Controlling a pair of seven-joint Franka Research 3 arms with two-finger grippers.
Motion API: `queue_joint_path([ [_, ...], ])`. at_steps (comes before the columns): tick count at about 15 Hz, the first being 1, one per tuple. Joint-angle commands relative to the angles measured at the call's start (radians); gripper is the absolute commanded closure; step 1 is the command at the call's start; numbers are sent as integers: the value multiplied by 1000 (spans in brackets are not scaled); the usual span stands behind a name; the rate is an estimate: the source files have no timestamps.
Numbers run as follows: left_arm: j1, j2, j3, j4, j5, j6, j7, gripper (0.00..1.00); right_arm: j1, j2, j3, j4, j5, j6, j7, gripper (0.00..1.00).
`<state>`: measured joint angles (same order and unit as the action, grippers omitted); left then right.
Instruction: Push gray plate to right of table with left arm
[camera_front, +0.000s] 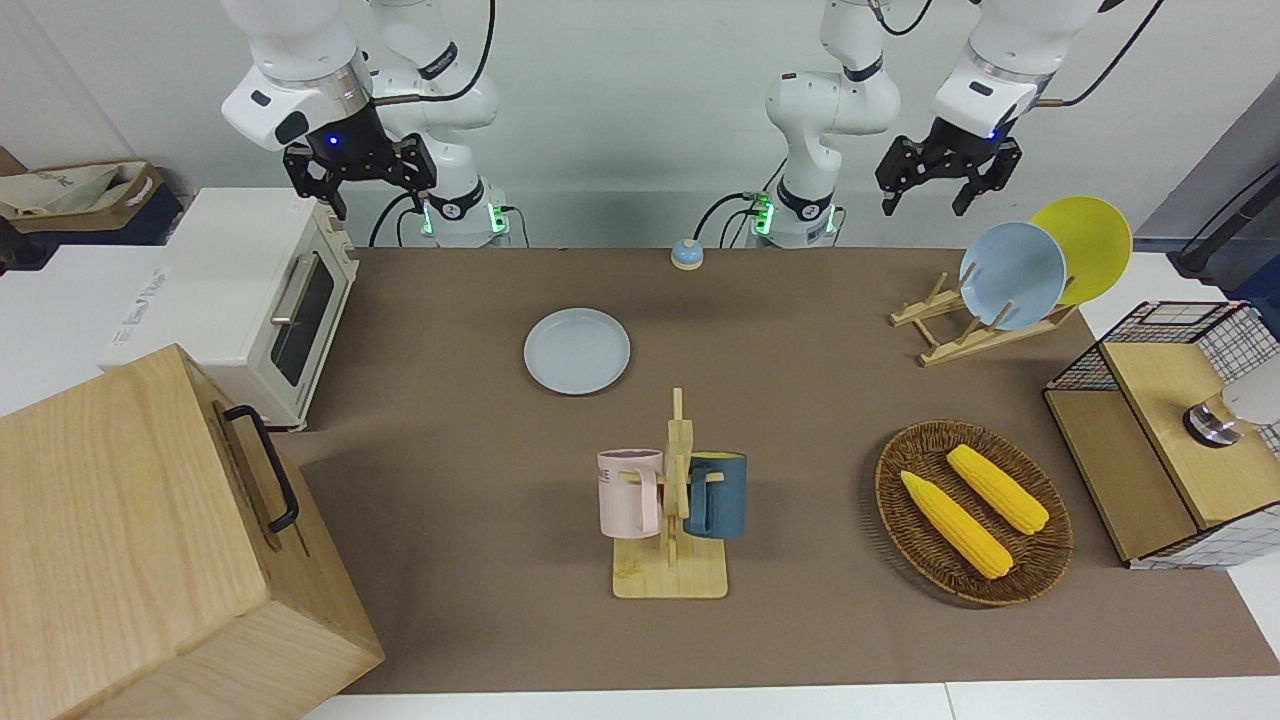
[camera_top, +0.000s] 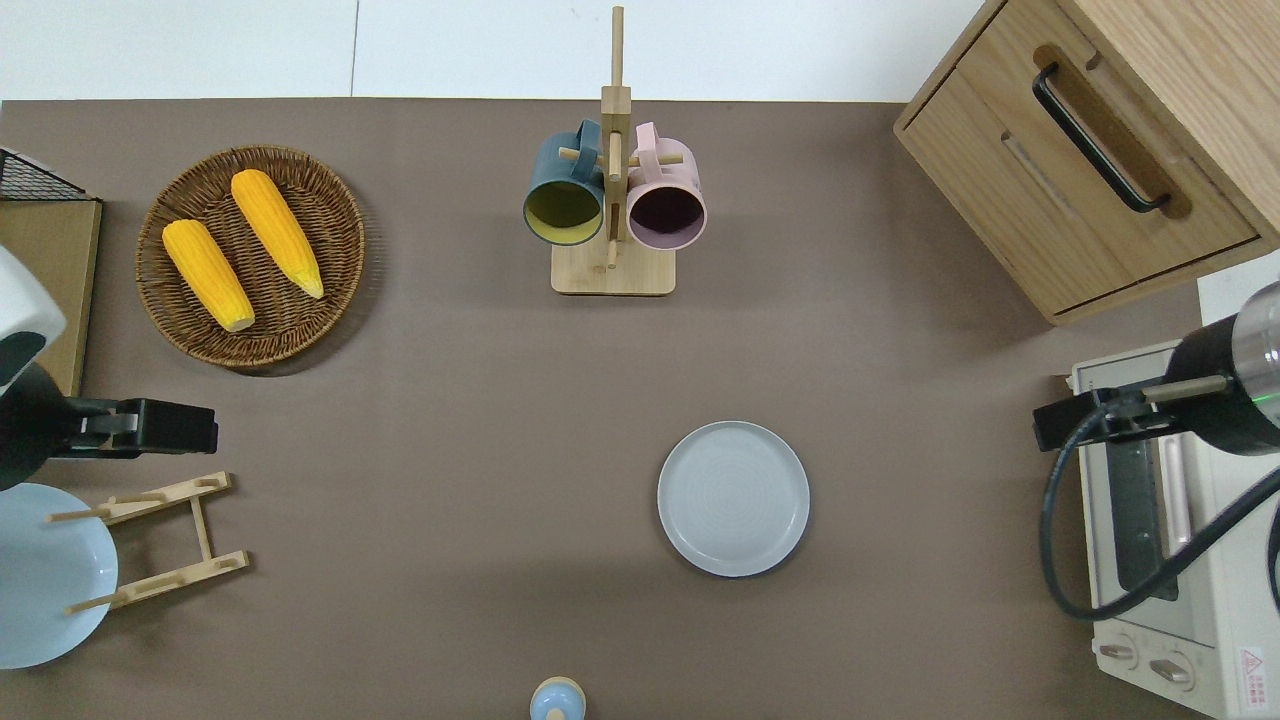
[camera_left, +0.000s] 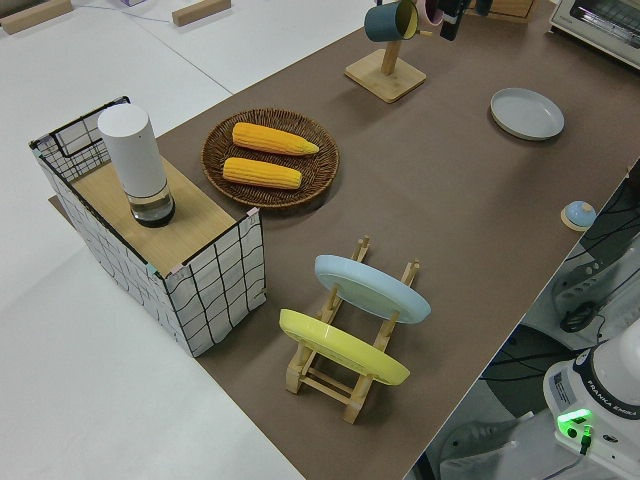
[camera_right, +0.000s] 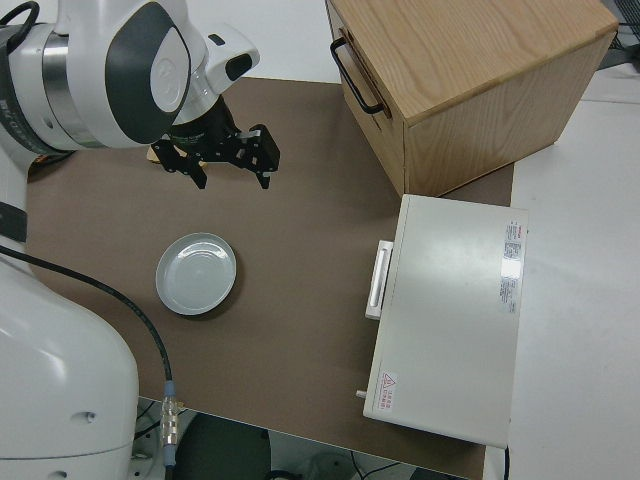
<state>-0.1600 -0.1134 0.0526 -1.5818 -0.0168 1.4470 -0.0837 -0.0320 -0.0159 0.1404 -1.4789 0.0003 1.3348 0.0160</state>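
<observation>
Left arm (camera_front: 985, 75) raised, fingers (camera_front: 888, 205) spread

Readable markings:
- Left arm's base (camera_left: 608, 400): white lettering "FRANKA EMIKA".
- Toaster oven (camera_right: 450, 310): red triangular warning sign at the corner nearest the robots; further top labels illegible.
- Pink mug (camera_front: 630, 492): lettering, illegible.

Bare mat (camera_top: 440, 480) is seen all round the gray plate (camera_top: 733, 498). Toward the right arm's end, the way is bounded by the toaster oven (camera_top: 1160, 530) and the wooden cabinet (camera_top: 1080, 180). The mug rack (camera_top: 613, 190) stands farther from the robots; a small bell (camera_top: 557, 700) sits nearer.
</observation>
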Motion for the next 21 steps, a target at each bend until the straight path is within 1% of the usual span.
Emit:
queue_joint_path([
  [1,5,76,18,69,-12,3,42,0,-19,-2,16,9,4,-16,12,17],
  [5,2,78,13,68,-11,3,13,0,-19,-2,16,9,4,-16,12,17],
  [10,10,86,15,66,-9,3,13,0,-19,-2,16,9,4,-16,12,17],
  [11,22,87,13,65,-17,3,21,0,-19,-2,16,9,4,-16,13,17],
  [14,57,92,-3,65,-20,4,18,0,-19,-2,16,9,4,-16,12,17],
  [18,96,90,-49,66,-18,3,15,0,-19,-2,16,9,4,-16,13,17],
  [21,79,90,-54,69,-12,4,13,0,-19,-2,16,9,4,-16,13,17],
])
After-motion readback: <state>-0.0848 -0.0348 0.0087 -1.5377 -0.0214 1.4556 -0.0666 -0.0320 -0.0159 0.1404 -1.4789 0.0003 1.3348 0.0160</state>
